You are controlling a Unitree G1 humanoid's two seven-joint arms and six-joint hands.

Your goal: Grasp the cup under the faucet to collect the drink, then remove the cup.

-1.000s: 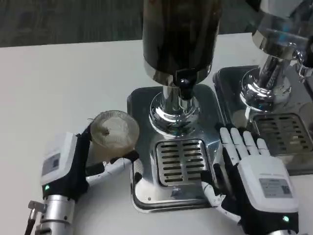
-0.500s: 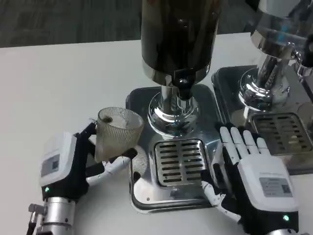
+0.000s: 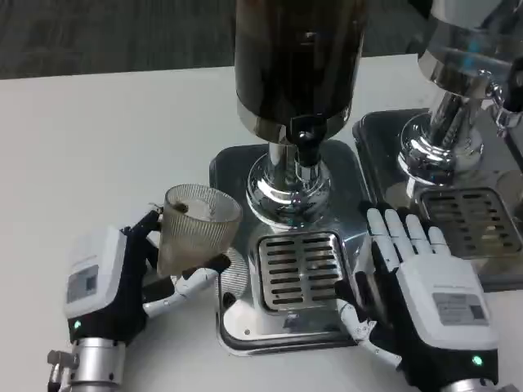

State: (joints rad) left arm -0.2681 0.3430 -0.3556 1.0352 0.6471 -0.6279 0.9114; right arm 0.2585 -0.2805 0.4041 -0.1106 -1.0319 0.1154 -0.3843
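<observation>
My left hand [image 3: 114, 282] grips a ribbed clear glass cup [image 3: 194, 230], held low and tilted, just left of the silver drip tray [image 3: 245, 322]. A little drink shows at the cup's bottom. The dark drink dispenser [image 3: 298, 61] stands on a chrome foot, its black faucet [image 3: 306, 147] above the slotted grate [image 3: 298, 268]. The cup is left of the faucet, over the tray's left edge. My right hand [image 3: 417, 286] lies flat and open on the tray's right side, fingers pointing away from me, holding nothing.
A second chrome dispenser [image 3: 458, 73] with its own drip tray [image 3: 470, 220] stands at the right, close beside my right hand. Bare white table [image 3: 98, 139] stretches to the left and far side.
My left hand has tipped the cup more upright, bringing it slightly right toward the tray. The right hand has stayed put.
</observation>
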